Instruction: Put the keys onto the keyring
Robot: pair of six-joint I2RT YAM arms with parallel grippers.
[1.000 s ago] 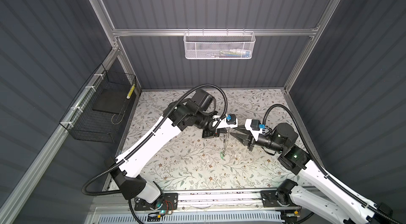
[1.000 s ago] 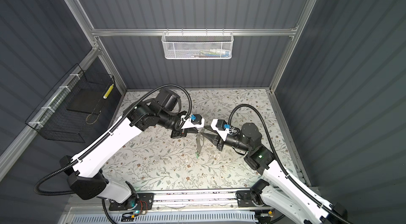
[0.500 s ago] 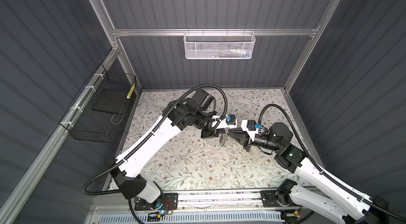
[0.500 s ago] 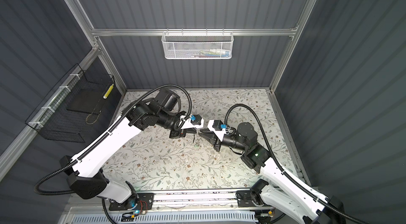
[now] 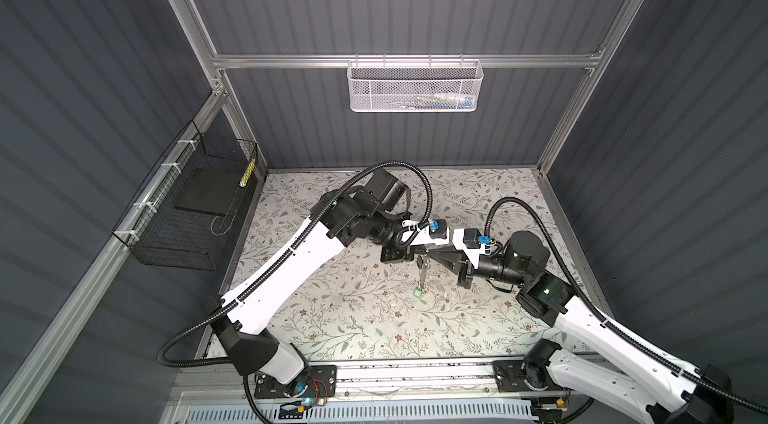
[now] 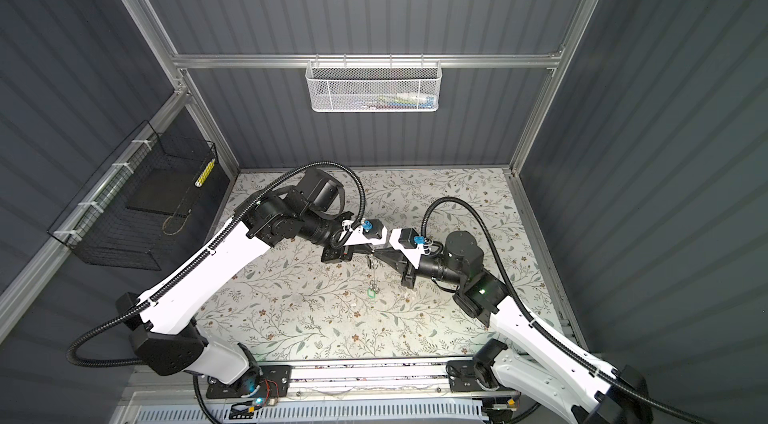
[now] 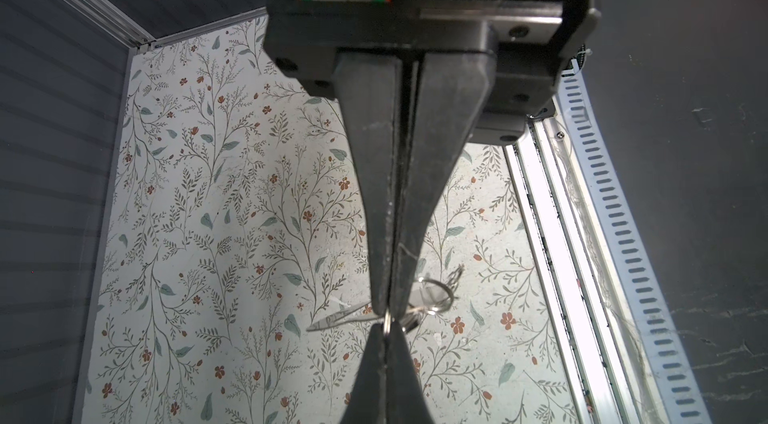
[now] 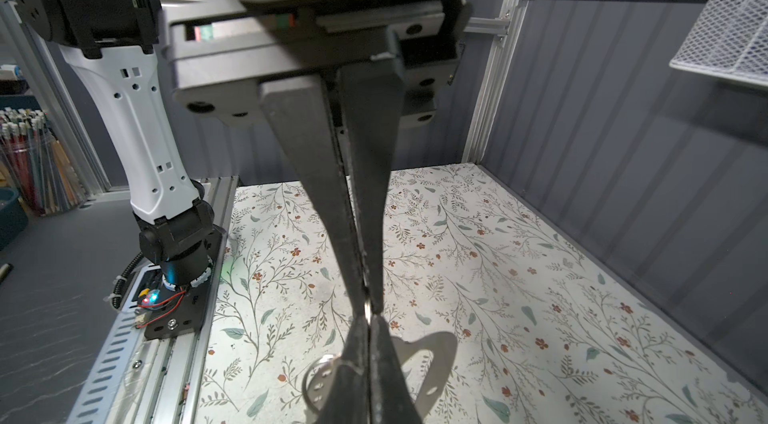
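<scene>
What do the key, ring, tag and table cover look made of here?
The key looks like bare silvery metal, smooth, catching light. The ring: thin polished metal, bright glints. The tag: probably plastic, saturated green, too small to be sure. The table cover: matte floral-printed sheet, paper or vinyl, cannot tell.

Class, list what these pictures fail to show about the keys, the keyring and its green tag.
Green tag: too small in both top views to read its label; not in either wrist view.
Keys: left wrist view, bunch partly behind the left gripper; their number is unclear.
Keyring: partly hidden behind the gripper fingers in both wrist views.
White basket: contents blurred behind mesh, top views.
</scene>
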